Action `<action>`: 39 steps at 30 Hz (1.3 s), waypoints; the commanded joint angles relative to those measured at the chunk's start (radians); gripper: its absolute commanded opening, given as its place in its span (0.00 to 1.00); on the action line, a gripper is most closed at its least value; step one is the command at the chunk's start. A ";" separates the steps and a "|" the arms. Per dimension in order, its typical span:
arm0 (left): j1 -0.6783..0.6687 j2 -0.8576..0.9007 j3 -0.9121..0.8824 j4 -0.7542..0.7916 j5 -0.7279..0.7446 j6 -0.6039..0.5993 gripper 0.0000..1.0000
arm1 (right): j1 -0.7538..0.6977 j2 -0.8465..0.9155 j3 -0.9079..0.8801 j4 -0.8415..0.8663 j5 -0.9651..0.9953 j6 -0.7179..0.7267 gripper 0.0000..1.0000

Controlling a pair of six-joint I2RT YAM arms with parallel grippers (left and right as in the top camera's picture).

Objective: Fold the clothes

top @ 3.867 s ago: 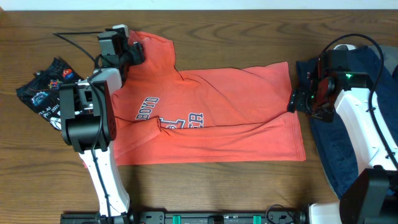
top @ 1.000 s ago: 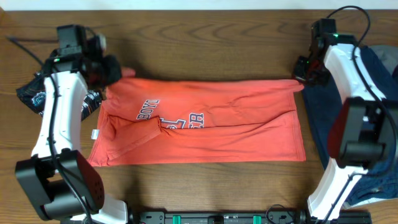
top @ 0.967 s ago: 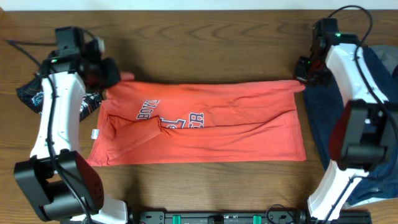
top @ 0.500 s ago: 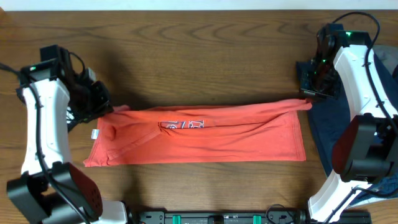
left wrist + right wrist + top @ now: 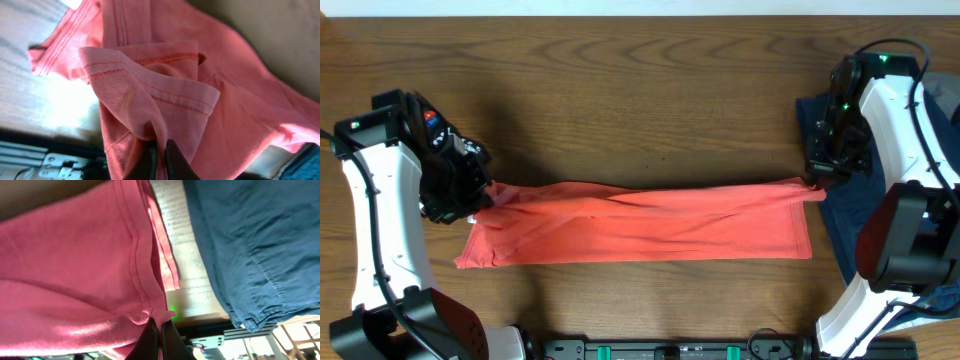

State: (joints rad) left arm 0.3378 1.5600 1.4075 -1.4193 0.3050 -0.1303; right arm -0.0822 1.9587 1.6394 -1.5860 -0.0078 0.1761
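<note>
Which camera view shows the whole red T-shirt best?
The overhead view: the red T-shirt lies there as a whole band, end to end. The left wrist view shows only part of it, with a hemmed fold pinched in the left gripper. The right wrist view shows only a stretch of it, with its edge in the right gripper, beside the navy garment.

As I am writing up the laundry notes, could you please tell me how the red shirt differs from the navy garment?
The red shirt is stretched in a long band across the table; the navy garment lies loose at the right side. The left gripper and right gripper pinch the shirt's ends; neither holds the navy garment. Both are soft cloth resting on wood.
</note>
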 commanded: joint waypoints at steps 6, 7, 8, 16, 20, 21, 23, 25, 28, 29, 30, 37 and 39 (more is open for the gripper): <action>0.004 -0.011 -0.035 -0.022 -0.086 -0.005 0.06 | 0.018 -0.060 -0.175 0.063 -0.036 -0.043 0.01; 0.004 -0.011 -0.042 -0.019 -0.086 -0.005 0.06 | 0.018 -0.068 -0.195 0.082 -0.054 -0.043 0.02; 0.004 -0.011 -0.048 -0.017 -0.086 -0.005 0.06 | 0.018 -0.071 -0.212 0.099 -0.065 -0.044 0.02; 0.004 -0.011 -0.082 0.024 -0.113 -0.022 0.06 | 0.018 -0.074 -0.309 0.158 -0.070 -0.043 0.04; 0.003 -0.011 -0.084 0.071 -0.120 -0.051 0.06 | 0.017 -0.074 -0.369 0.190 -0.028 -0.041 0.05; 0.003 -0.011 -0.084 0.080 -0.120 -0.051 0.07 | 0.017 -0.074 -0.378 0.208 -0.025 -0.030 0.04; 0.003 -0.011 -0.086 0.093 -0.120 -0.051 0.06 | 0.016 -0.074 -0.389 0.250 -0.021 -0.014 0.04; 0.003 -0.011 -0.093 0.093 -0.135 -0.052 0.06 | 0.016 -0.074 -0.392 0.297 0.002 0.013 0.04; 0.003 -0.011 -0.124 0.089 -0.180 -0.071 0.06 | 0.016 -0.074 -0.392 0.321 0.022 0.048 0.04; 0.003 -0.011 -0.137 0.089 -0.188 -0.074 0.06 | 0.016 -0.074 -0.392 0.322 0.023 0.052 0.04; 0.003 -0.011 -0.154 0.090 -0.187 -0.074 0.06 | 0.016 -0.074 -0.392 0.324 0.023 0.052 0.05; 0.003 -0.011 -0.259 0.142 -0.187 -0.100 0.07 | 0.017 -0.074 -0.392 0.298 0.007 -0.018 0.12; 0.003 -0.011 -0.266 0.146 -0.187 -0.100 0.06 | 0.017 -0.074 -0.392 0.296 0.007 -0.017 0.12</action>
State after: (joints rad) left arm 0.3378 1.5597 1.1522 -1.2728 0.1421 -0.2138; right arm -0.0742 1.9083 1.2503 -1.2888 -0.0051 0.1848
